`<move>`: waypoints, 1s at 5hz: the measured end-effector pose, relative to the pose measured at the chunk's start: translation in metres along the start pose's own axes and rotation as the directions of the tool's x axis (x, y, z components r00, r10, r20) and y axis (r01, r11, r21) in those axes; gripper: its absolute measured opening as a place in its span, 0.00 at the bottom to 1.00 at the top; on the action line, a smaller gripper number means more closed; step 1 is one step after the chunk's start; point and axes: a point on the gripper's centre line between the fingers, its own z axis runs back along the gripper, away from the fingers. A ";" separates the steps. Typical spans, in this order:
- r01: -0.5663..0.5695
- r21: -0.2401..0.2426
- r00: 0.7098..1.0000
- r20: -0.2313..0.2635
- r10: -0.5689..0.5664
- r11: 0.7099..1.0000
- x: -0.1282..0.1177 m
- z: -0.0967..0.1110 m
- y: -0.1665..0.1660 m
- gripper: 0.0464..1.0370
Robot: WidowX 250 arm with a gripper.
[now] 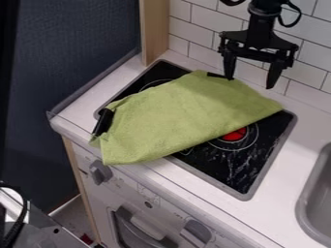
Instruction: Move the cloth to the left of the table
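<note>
The green cloth [184,116] lies across the black stovetop [238,173], its long axis running from near left to far right. Its bulk sits left and near of the gripper [250,83], which hangs by the cloth's far right part, fingers wide apart, nothing held. Grasping appears to require lowering toward the near side.

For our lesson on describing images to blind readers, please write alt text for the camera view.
A green cloth lies spread across a black stovetop on a white toy kitchen counter, one corner hanging over the front edge. The robot's black tool hangs open above the cloth's far side, near the tiled wall.
</note>
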 end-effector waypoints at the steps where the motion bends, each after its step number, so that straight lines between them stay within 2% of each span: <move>1: -0.008 0.020 0.999 -0.051 0.009 1.000 -0.009 -0.017 0.004 0.96; 2: -0.165 0.104 0.978 -0.109 0.176 0.981 -0.029 -0.022 0.028 0.96; 3: -0.311 0.127 0.947 -0.044 0.319 0.942 -0.042 -0.004 0.056 0.96; 4: -0.529 0.157 0.843 -0.014 0.538 0.834 -0.061 0.022 0.090 0.96; 5: -0.705 0.187 0.688 -0.054 0.724 0.684 -0.080 0.017 0.116 0.96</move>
